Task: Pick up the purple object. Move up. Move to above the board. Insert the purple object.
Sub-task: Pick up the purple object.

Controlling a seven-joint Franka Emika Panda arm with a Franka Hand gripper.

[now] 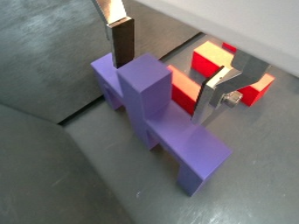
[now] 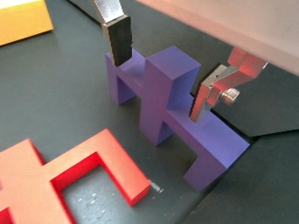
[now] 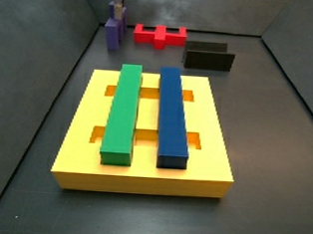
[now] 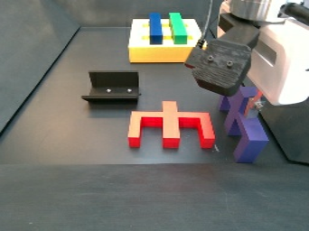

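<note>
The claw is lowered open astride the stem of the purple object, fingers clear, positioned for a centred grasp.

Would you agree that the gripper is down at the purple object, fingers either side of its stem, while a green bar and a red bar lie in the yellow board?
Not quite: the second bar in the yellow board is dark blue, not red, beside the green bar, as both side views show. The rest holds: the gripper is down at the purple object, fingers either side of its stem.
</note>
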